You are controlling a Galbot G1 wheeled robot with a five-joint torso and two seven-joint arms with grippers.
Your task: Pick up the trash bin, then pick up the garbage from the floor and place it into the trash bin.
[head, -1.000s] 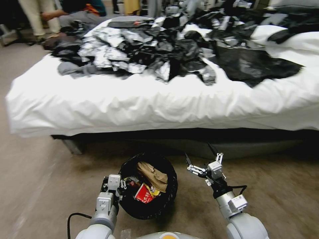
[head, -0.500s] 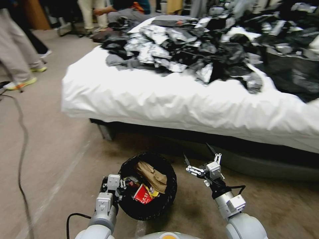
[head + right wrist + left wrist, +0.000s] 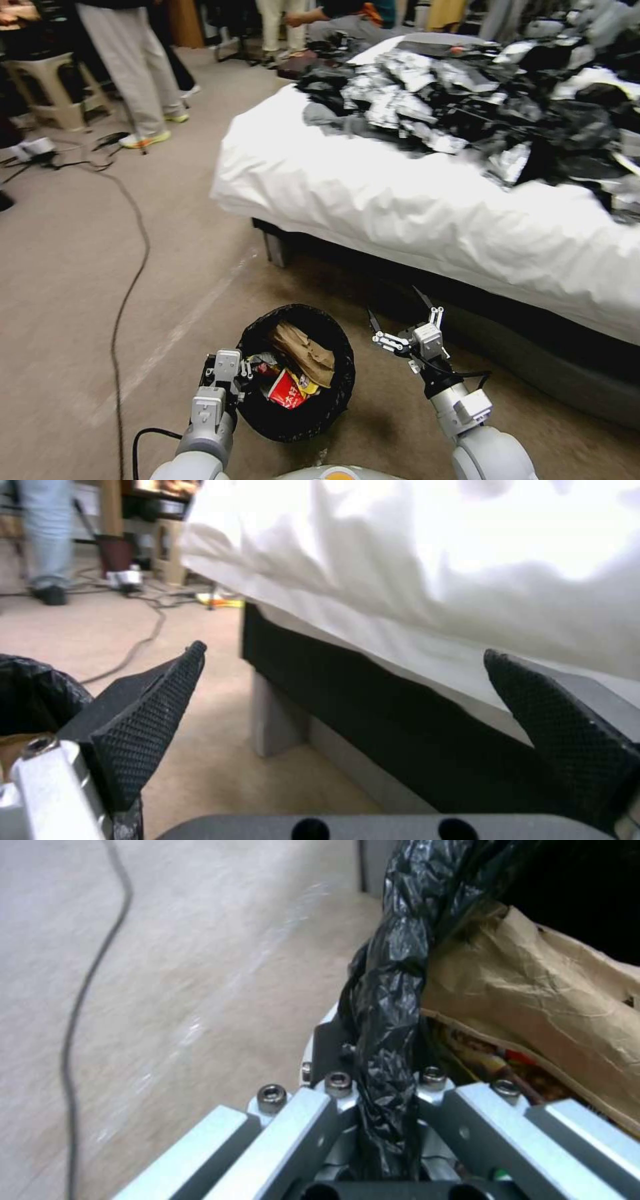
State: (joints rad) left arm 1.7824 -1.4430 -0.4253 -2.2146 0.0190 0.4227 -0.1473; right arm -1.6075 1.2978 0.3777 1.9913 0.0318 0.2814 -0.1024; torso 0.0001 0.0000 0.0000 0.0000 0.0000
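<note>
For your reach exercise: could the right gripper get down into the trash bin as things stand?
Probably yes. The right gripper is open and empty beside the trash bin, whose mouth is uncovered; the left gripper holds the left rim.

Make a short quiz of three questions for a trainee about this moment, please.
1. True or false: the right gripper is holding a piece of garbage.
2. What does the left gripper clamp? A) the bed sheet B) the bag-lined rim of the trash bin C) the floor cable
3. Name the large crumpled item lying on top inside the bin.

Key: 1. False, it is open and empty. 2. B. 3. The brown paper bag.
</note>
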